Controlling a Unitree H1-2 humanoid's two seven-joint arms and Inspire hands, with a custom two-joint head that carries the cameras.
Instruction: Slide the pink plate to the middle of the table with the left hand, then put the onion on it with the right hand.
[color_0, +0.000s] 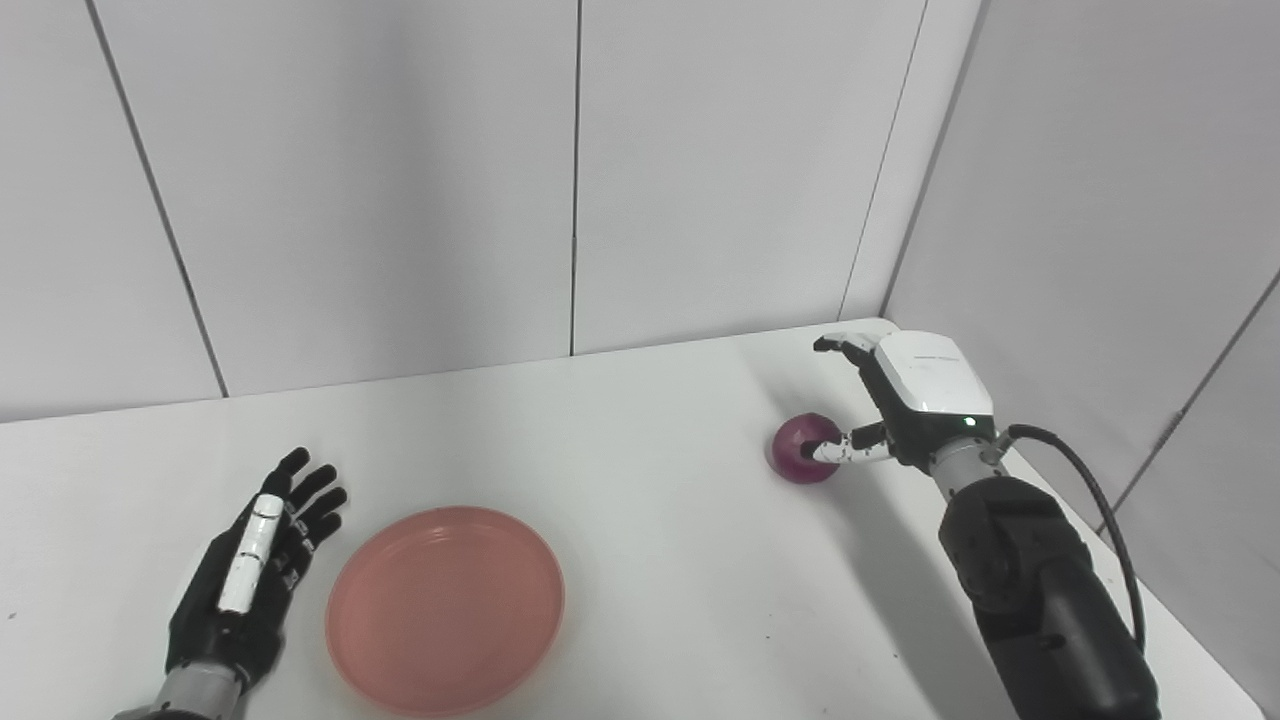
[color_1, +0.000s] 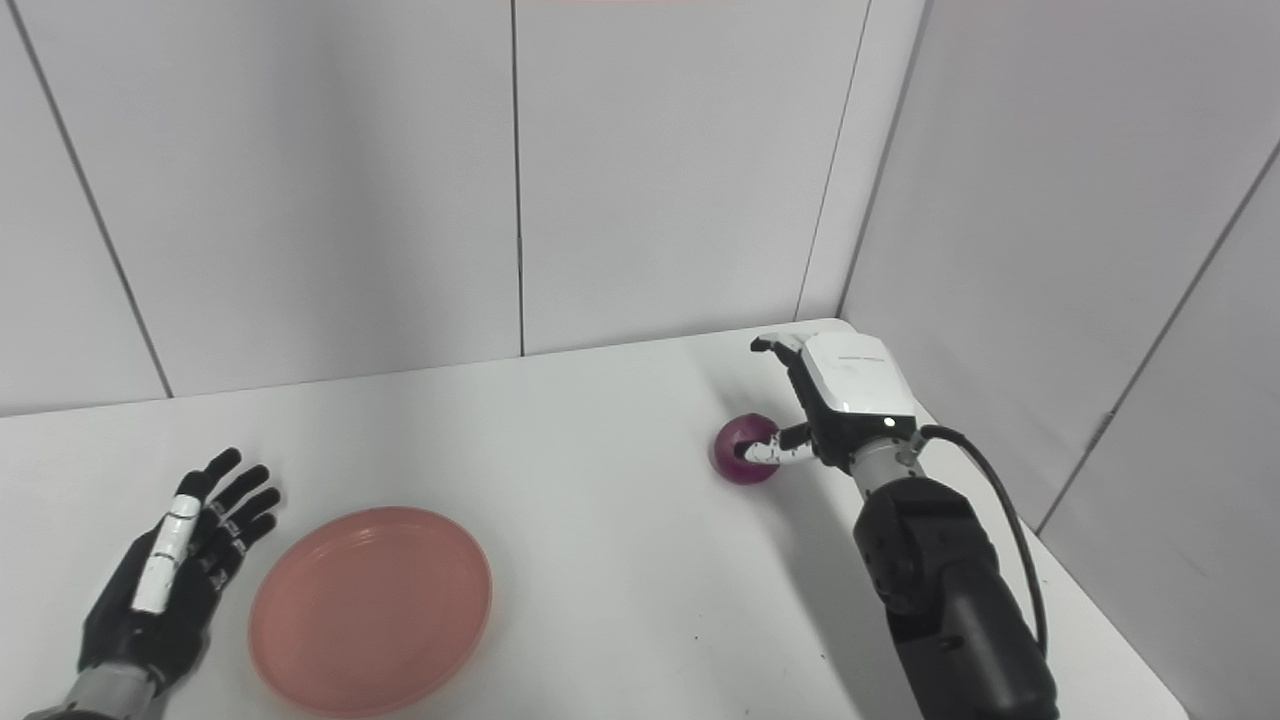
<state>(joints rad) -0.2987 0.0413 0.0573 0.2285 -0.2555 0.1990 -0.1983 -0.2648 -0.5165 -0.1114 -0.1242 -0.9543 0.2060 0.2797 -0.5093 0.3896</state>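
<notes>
A pink plate (color_0: 445, 608) lies flat on the white table near the front edge, left of centre. Just to its left my left hand (color_0: 255, 565) rests open, fingers spread and pointing away, not touching the plate. A dark purple onion (color_0: 800, 447) sits at the far right of the table. Right beside it is my right hand (color_0: 905, 400), open, with the thumb against the onion's right side and the other fingers stretched out above and behind it. The onion stays on the table.
Grey wall panels (color_0: 570, 180) close off the table at the back and the right. The table's right edge (color_0: 1180, 620) runs close beside my right arm. A black cable (color_0: 1095, 490) loops off the right wrist.
</notes>
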